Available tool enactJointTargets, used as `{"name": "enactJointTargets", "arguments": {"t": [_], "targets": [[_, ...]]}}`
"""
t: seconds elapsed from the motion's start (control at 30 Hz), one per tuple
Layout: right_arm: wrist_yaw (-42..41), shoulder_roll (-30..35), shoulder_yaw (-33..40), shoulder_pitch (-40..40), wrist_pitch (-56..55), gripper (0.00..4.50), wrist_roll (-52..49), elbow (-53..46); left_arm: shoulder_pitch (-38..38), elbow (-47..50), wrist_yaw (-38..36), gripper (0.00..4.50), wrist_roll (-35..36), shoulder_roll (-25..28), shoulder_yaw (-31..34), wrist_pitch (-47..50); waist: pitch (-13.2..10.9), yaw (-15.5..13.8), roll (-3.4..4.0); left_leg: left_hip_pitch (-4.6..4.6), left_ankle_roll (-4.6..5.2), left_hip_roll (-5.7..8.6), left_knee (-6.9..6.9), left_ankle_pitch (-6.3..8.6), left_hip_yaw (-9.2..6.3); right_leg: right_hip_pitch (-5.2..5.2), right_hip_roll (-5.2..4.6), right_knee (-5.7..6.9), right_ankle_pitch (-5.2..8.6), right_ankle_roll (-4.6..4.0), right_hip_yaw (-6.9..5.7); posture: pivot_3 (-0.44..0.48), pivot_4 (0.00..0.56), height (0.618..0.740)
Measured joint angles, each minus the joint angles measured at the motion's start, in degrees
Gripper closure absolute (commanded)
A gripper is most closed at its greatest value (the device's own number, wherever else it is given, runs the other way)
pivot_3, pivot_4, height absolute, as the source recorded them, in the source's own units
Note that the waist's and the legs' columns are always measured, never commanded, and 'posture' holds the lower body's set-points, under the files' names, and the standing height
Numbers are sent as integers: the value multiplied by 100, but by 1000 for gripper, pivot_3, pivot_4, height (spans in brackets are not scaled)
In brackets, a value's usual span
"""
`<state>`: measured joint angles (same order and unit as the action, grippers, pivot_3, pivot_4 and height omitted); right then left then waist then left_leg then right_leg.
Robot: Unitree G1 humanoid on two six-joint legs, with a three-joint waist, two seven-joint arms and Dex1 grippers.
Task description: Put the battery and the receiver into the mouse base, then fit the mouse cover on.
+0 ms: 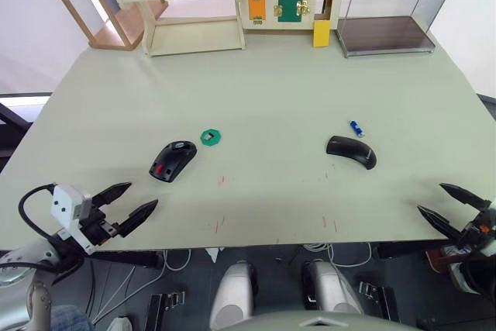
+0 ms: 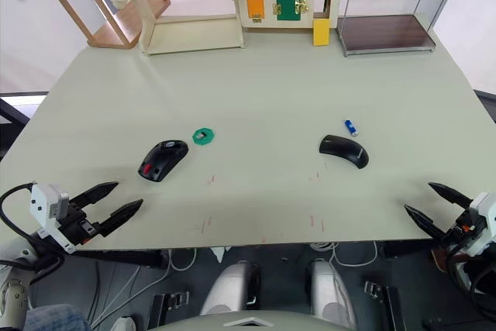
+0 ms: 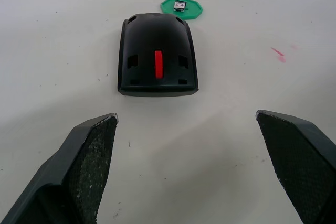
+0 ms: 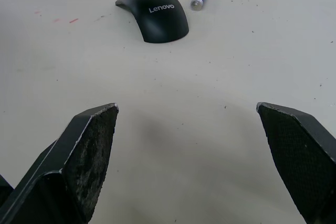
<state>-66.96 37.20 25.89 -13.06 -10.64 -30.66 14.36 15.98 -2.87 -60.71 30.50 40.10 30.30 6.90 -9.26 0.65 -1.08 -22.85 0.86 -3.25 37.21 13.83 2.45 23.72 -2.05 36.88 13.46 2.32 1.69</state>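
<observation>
While both hands wait at the near edge of the counter (image 1: 256,83), the left hand (image 1: 128,205) and the right hand (image 1: 453,205) each have their fingers spread wide, holding nothing. The mouse base (image 1: 173,160) lies left of the middle, near a green ring (image 1: 211,137). Far to its right sits the mouse cover (image 1: 351,150), with the battery (image 1: 356,128) just behind it.
</observation>
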Motion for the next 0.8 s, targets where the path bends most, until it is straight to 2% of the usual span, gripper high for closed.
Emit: {"name": "enactJointTargets", "arguments": {"t": [0.4, 0.6, 0.8], "targets": [[-242, 131, 1, 344, -282, 39, 45, 480, 85, 0, -32, 0, 235, -116, 59, 111, 3, 0, -3, 4, 0, -1, 1, 0, 5, -1, 3, 1, -1, 1, 6, 0, 150, 740], [-309, 109, -8, 342, -326, 39, 22, 456, -157, -49, 55, 0, 350, -94, 126, 206, 3, 0, -4, 6, 0, 0, 4, 0, 6, -3, 3, 5, -1, 1, 6, 0, 150, 740], [-1257, 62, -294, 6, -91, 39, -444, -335, -348, -370, 133, 0, 216, 81, 183, 149, 4, 8, -5, 8, 0, -2, 4, 0, 5, -3, 5, 9, -1, 1, 6, 0, 150, 740]]}}
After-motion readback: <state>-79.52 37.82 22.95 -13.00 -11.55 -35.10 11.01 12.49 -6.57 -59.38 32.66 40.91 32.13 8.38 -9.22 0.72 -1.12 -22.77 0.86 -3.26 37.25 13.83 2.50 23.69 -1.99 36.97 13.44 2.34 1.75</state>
